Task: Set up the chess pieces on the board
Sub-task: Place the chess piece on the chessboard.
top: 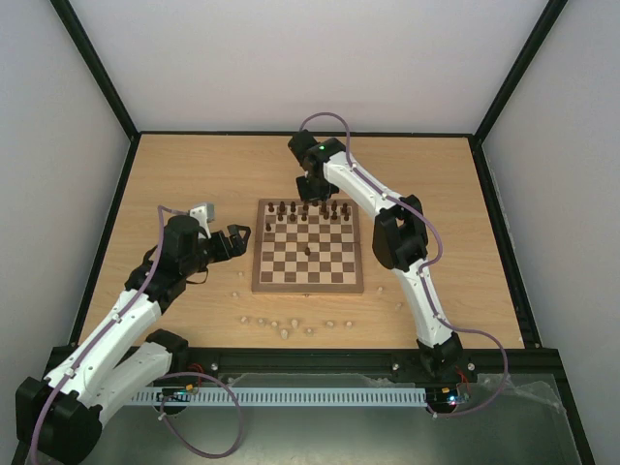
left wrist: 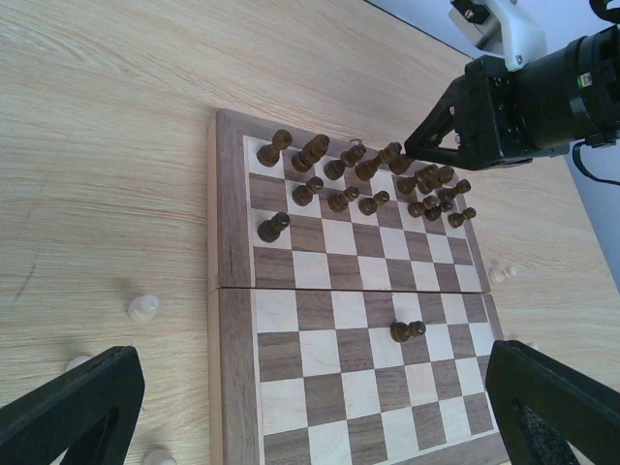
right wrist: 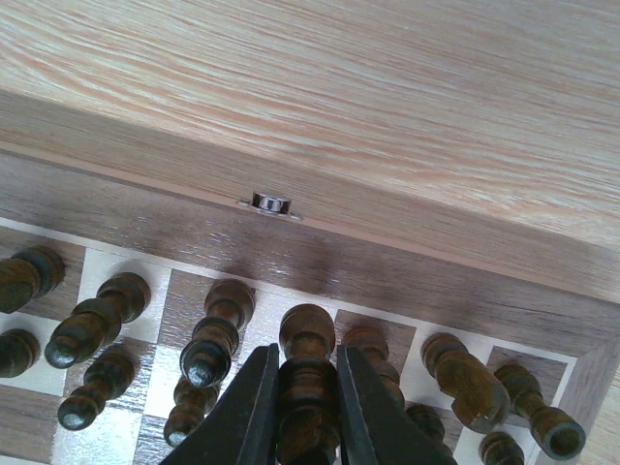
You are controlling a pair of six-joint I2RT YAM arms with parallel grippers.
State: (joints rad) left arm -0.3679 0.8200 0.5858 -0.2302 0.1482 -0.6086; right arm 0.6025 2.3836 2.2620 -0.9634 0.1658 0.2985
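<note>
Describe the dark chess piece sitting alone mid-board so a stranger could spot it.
Find the chequered board at the middle of the light-wood table. Dark pieces crowd its far edge; this dark piece sits alone near the board's centre, with only bare squares around it.

Top external: sat high at 6 o'clock, faced down and forward, far off, took in whole tabletop (top: pixel 194 174) | Left wrist: hung at 9 o'clock of board (top: pixel 259 262), looked across it, mid-range | Right wrist: over board's 12 o'clock edge, looked steeply down, very near | Shared by all: dark chess pieces (top: pixel 308 209) at 12 o'clock.
</note>
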